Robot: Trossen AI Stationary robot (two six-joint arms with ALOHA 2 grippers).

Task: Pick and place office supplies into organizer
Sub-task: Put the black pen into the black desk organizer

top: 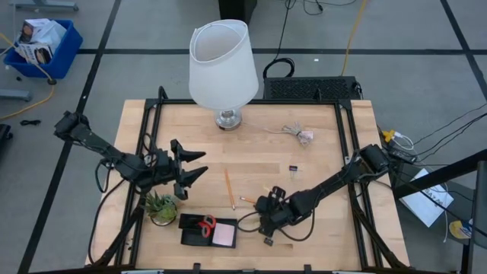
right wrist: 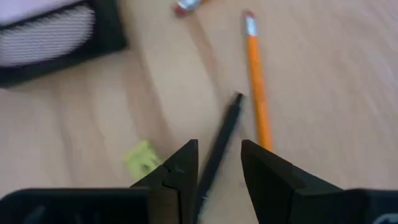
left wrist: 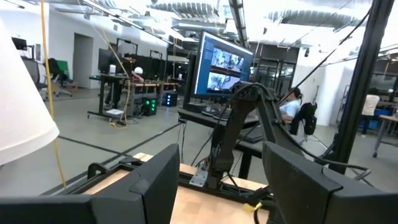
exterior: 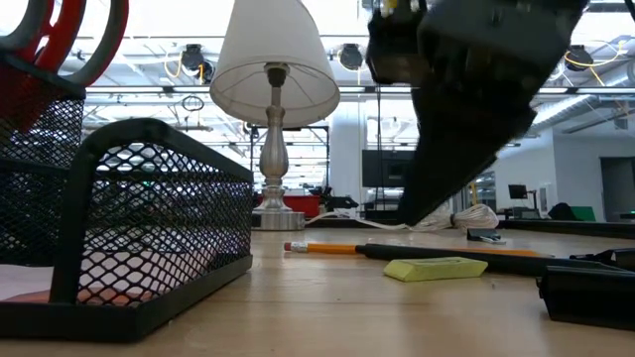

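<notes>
wooden table [top: 319, 164], organizer [top: 199, 237], lamp [top: 227, 118], pencils [top: 229, 189]

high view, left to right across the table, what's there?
Small green potted plant → black mesh organizer tray → orange pencil → tiny black binder clip → pale coiled cable bundle.

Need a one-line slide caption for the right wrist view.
Right gripper straddling a dark pen on the table, an orange pencil alongside and the organizer nearby.
</notes>
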